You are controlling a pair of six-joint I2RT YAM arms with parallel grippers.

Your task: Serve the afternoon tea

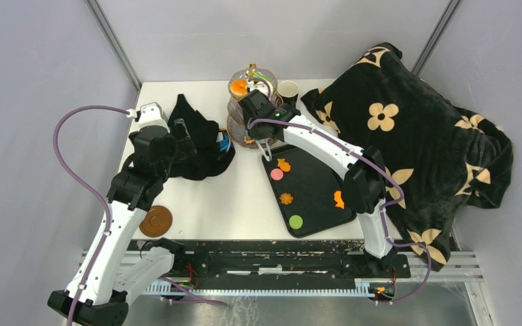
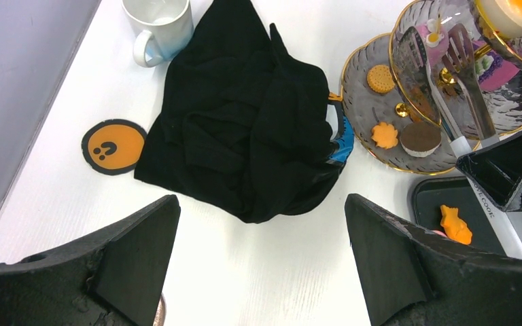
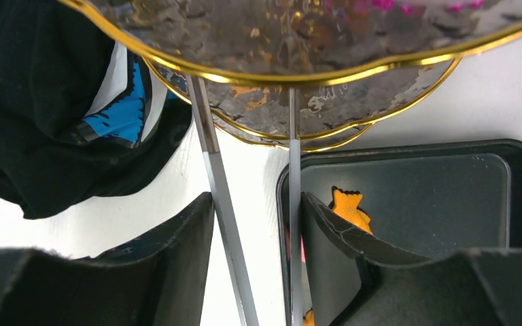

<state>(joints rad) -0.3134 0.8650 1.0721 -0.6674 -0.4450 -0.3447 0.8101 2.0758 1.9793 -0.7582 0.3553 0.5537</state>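
A gold-rimmed glass tiered stand [image 1: 248, 102] holds treats: a round cookie [image 2: 380, 78], an orange flower cookie [image 2: 385, 134] and a brown and white disc [image 2: 420, 138] on its lowest plate. My right gripper [image 3: 257, 210] is half open on metal tongs [image 3: 211, 156], one arm against each finger. The tong tips [image 2: 448, 61] stand apart over the middle tier. A black tray [image 1: 312, 197] carries an orange cookie [image 1: 283, 164], a pink disc [image 1: 276, 174], a green disc [image 1: 296, 221] and an orange fish [image 3: 348, 204]. My left gripper [image 2: 262, 251] hangs open over a black cloth [image 2: 245, 122].
A black blanket with cream flowers [image 1: 408, 136] fills the right side. A white mug [image 2: 160, 27] and an orange face coaster [image 2: 113, 146] lie left of the cloth. A brown coaster [image 1: 156, 221] sits front left, and a paper cup [image 1: 287, 89] stands behind the stand.
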